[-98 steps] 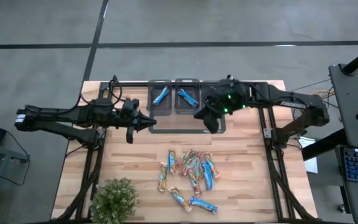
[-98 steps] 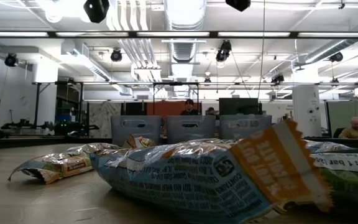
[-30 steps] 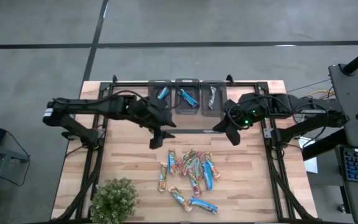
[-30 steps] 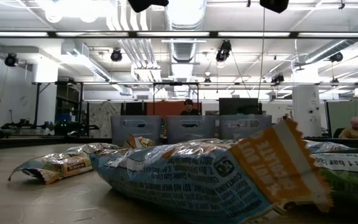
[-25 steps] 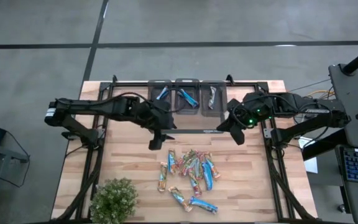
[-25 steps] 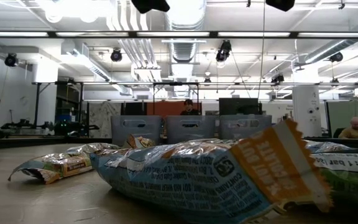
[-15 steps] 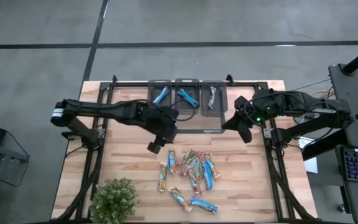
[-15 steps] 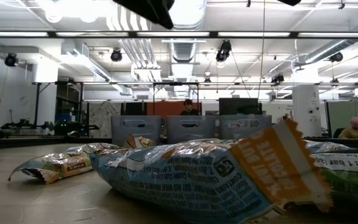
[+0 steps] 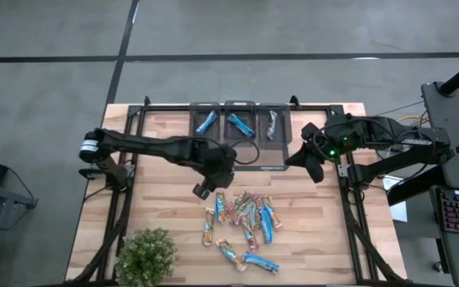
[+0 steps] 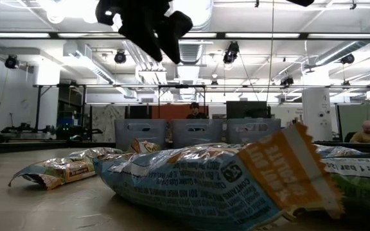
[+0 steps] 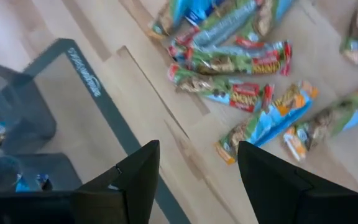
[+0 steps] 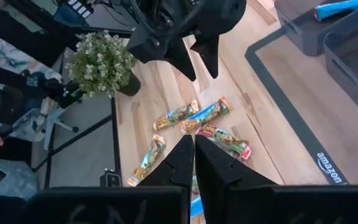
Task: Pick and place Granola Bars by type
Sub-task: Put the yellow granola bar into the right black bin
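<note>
Crinkly foil granola bars (image 9: 243, 217), wood-plank table (image 9: 325, 231)

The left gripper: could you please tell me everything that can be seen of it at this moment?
The left gripper is dark, with two tapered fingers standing open and nothing between them. It ends a long dark arm reaching in from the table's left side, and it hangs above the wooden table, just beside the upper left of the pile of granola bars, tilted towards them. It touches nothing that can be seen.

High view looks straight down; low view sits level beside the bars (image 10: 223, 186); both share them.
</note>
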`<state>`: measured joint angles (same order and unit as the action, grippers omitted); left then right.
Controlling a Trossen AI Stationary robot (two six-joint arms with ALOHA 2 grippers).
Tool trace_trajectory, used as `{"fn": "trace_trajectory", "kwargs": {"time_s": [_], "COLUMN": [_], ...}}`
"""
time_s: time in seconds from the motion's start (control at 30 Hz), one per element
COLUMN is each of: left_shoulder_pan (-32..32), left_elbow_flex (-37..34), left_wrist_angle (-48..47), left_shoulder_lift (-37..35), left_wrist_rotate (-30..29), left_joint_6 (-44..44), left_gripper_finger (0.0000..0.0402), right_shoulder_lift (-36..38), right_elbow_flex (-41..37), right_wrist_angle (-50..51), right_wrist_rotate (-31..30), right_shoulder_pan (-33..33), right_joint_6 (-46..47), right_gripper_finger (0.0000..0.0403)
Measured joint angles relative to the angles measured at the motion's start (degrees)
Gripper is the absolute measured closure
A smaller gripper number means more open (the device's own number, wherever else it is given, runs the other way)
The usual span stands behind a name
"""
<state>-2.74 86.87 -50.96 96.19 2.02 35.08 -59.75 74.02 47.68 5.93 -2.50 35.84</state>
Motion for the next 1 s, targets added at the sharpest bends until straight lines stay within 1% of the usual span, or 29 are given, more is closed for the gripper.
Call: {"fn": "trace_trajectory", "kwargs": {"time_s": [0.23, 0.4, 0.57, 0.83, 1.0], "left_shoulder_pan": [-0.6, -0.9, -1.3, -3.3, -4.0], "left_elbow_flex": [0.0, -0.2, -0.6, -3.6, -4.6], "left_wrist_angle": [-2.7, -3.6, -2.5, -0.2, 0.2], "left_shoulder_lift": [2.5, 4.0, 4.9, 6.2, 7.2], "left_wrist_rotate": [-1.0, -1.1, -1.3, -1.3, -1.1], "left_joint_6": [8.4, 12.2, 15.0, 23.7, 24.6], "left_gripper_finger": [0.0202, 0.0202, 0.0202, 0.0202, 0.0202], "right_shoulder_lift": [0.0, 0.0, 0.0, 0.0, 0.0], "right_elbow_flex": [0.0, -0.2, -0.3, -0.3, -0.5], "right_wrist_angle": [0.5, 0.6, 0.6, 0.6, 0.5], "right_wrist_rotate": [-0.1, -0.1, -0.1, -0.1, -0.1], "right_shoulder_pan": [0.0, 0.0, 0.0, 0.0, 0.0], "right_joint_6": [0.1, 0.2, 0.2, 0.2, 0.2], "right_gripper_finger": [0.0394, 0.0394, 0.0394, 0.0394, 0.0394]}}
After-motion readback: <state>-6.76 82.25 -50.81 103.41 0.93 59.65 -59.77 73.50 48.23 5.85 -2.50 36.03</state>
